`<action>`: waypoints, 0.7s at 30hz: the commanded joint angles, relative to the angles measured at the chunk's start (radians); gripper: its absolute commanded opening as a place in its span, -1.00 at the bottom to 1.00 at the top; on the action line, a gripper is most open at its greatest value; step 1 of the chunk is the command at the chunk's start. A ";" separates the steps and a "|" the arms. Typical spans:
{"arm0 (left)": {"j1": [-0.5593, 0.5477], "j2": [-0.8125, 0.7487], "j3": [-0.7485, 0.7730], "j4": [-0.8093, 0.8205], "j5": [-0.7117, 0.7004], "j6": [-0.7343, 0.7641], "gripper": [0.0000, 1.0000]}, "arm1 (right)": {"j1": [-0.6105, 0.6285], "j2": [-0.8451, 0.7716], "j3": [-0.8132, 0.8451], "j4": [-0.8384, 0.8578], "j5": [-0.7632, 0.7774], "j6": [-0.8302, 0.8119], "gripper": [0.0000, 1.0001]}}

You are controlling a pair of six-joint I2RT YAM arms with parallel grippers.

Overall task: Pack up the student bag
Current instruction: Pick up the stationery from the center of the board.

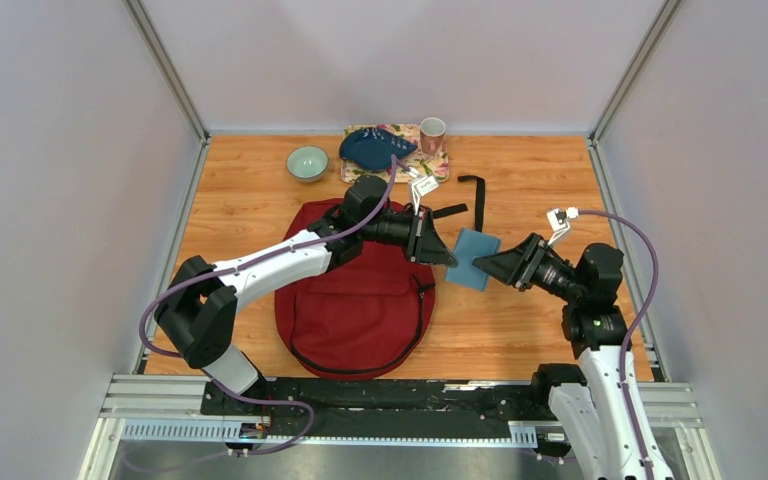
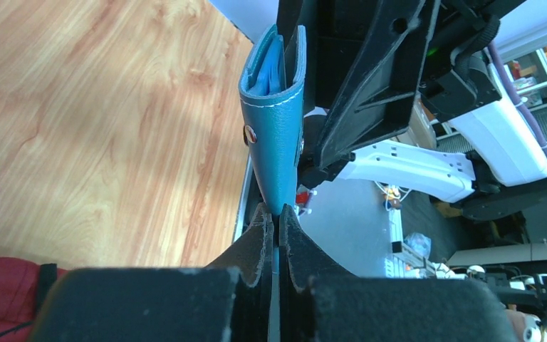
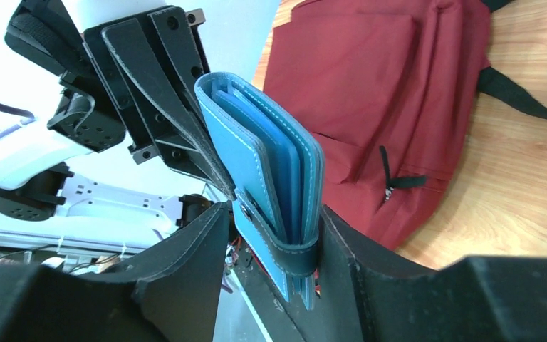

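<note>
Grip was not yet shared: the left tool (image 1: 447,256) was closed tight on one edge of the blue wallet (image 1: 473,258), and the right tool (image 1: 482,265) was still closing on its opposite, strapped edge. The student bag (image 1: 360,300) lay flat on the desk (image 1: 530,330), beneath the left tool's arm, just beside the wallet and facing the right tool.

Lab test cell: grey panel walls (image 1: 50,200), aluminium frame rail (image 1: 150,405), wooden tabletop (image 1: 520,340).
</note>
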 commanded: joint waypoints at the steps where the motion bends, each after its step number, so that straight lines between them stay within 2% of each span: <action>1: -0.005 -0.003 -0.001 0.119 0.044 -0.050 -1.00 | 0.034 0.000 0.021 0.092 -0.053 0.044 -0.06; 9: -0.005 0.012 -0.006 0.103 0.041 -0.050 -0.97 | 0.035 -0.017 0.027 0.101 -0.043 0.056 -0.47; 11: -0.004 0.004 -0.006 0.076 0.030 -0.037 -0.94 | 0.035 -0.020 0.026 0.095 -0.034 0.058 -0.47; 15: -0.002 -0.009 -0.005 0.022 -0.001 0.008 -0.93 | 0.035 -0.023 0.024 0.083 -0.030 0.056 -0.32; 17: -0.002 -0.014 -0.003 0.005 -0.005 0.016 -0.93 | 0.035 -0.023 0.024 0.083 -0.023 0.056 -0.32; 20: 0.001 -0.012 -0.001 -0.016 -0.008 0.029 -0.86 | 0.035 -0.020 0.026 0.087 -0.023 0.055 -0.70; 21: 0.001 -0.011 0.002 -0.026 -0.013 0.040 -0.75 | 0.035 -0.020 0.026 0.087 -0.022 0.053 -0.90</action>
